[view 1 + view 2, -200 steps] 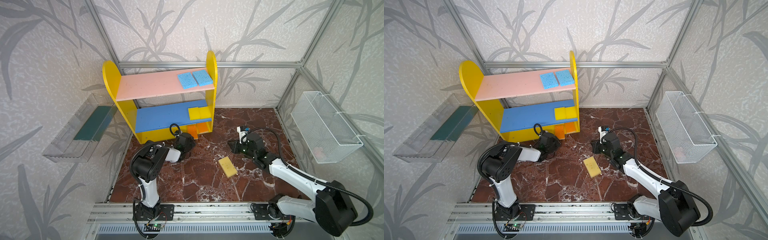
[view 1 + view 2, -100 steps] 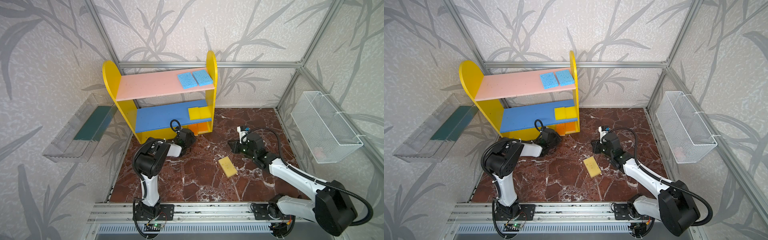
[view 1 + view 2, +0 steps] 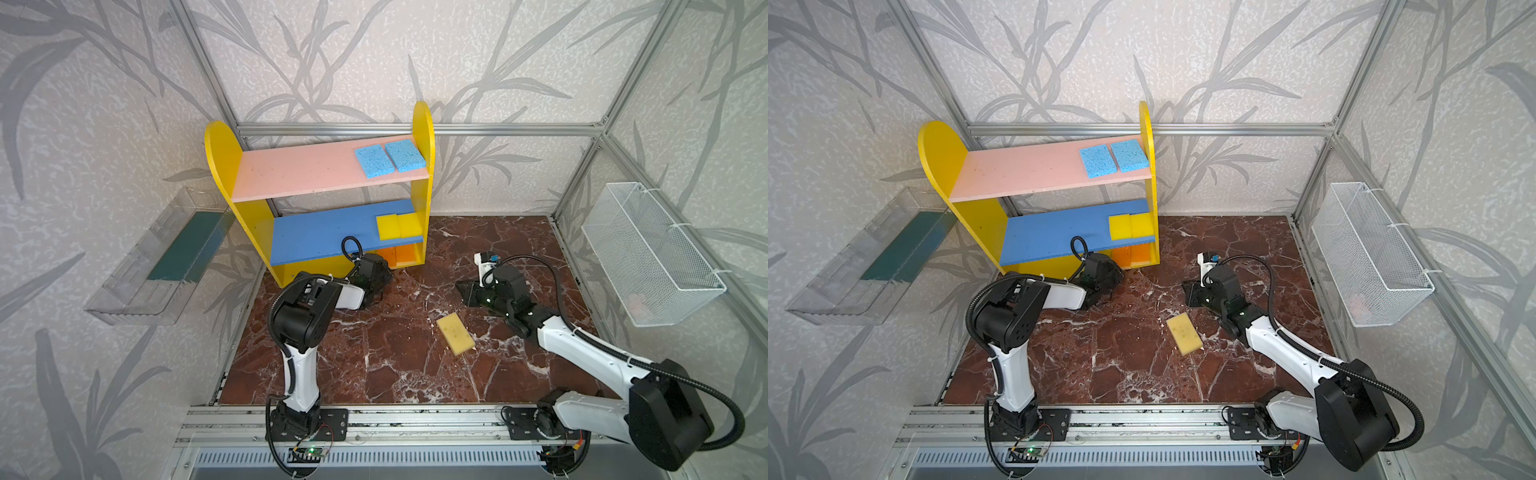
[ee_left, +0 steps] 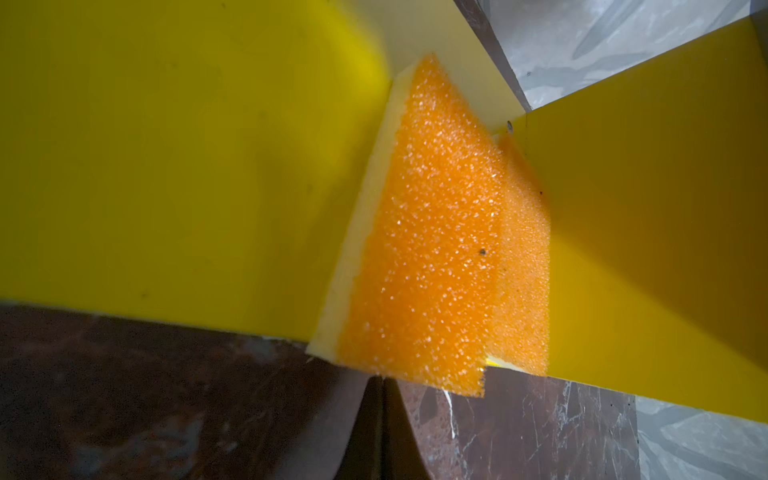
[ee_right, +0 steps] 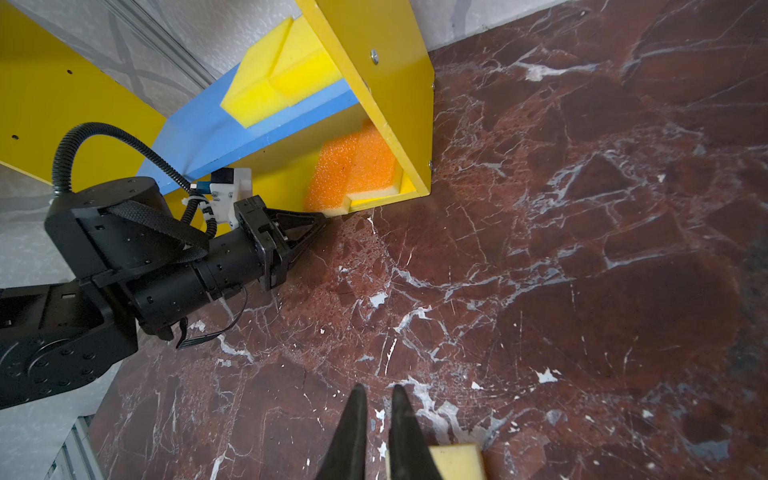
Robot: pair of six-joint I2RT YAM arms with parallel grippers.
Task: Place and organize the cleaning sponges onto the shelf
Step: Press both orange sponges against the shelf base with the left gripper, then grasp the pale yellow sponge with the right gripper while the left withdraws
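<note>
The pale speckled yellow sponge (image 3: 455, 339) is lying flat on the dark red marble floor (image 3: 395, 374), apart from both arms, and in both top views its long axis is running from about 11 o'clock to 5 o'clock. It is resting at about 5 o'clock from the shelf (image 3: 220, 158) and at 7 o'clock from the right gripper (image 3: 465, 293). This gripper is hanging almost closed, with only a thin gap and nothing between the fingers (image 5: 357, 419). The left gripper (image 5: 320, 219) is fully closed and empty, with its tips touching the front edge of the orange sponges (image 4: 432, 232) on the yellow base. The two blue sponges (image 3: 390, 158) are lying side by side on the pink board, and the two bright yellow sponges (image 3: 401, 226) on the blue board, all at the 3 o'clock end. Grey leaf-patterned walls are standing around the floor, carrying a clear plastic tray (image 3: 137, 286) at 9 o'clock and a white wire basket (image 3: 648, 257) at 3 o'clock.
</note>
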